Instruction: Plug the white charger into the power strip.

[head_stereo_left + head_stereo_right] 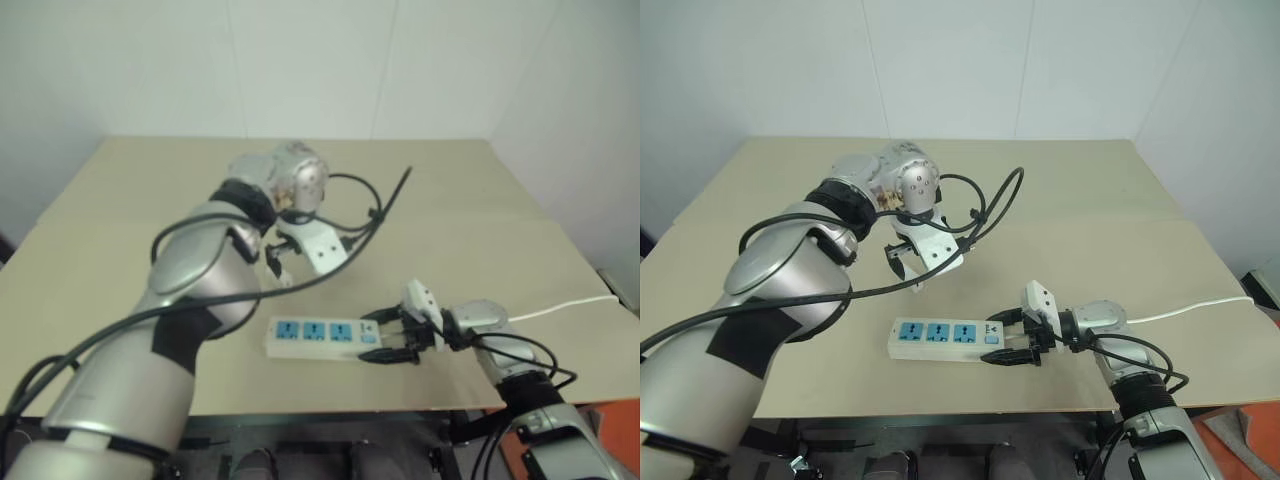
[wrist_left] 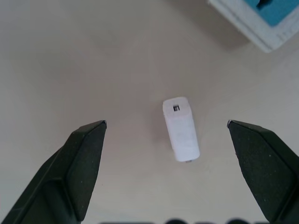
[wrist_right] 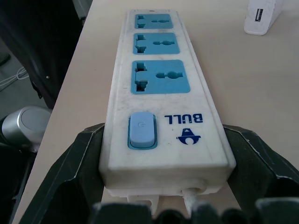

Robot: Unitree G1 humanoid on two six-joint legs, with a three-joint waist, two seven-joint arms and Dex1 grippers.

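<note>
The white charger [image 2: 181, 129] lies flat on the tan table, in the gap between the fingers of my left gripper [image 2: 167, 123]. That gripper is open, points down and hovers above the charger without touching it. The power strip [image 1: 315, 335], a white bar with blue sockets, lies near the table's front edge. My right gripper [image 1: 385, 335] is shut on the strip's switch end, one finger [image 3: 84, 158] against each long side. In the right wrist view the charger [image 3: 263, 16] stands near the strip's [image 3: 161, 93] far end, off to one side.
The strip's thin white cord [image 1: 565, 305] runs off to the right across the table. The table's front edge [image 1: 330, 408] is close in front of the strip. My left arm's black cable [image 1: 385, 215] loops above the charger area.
</note>
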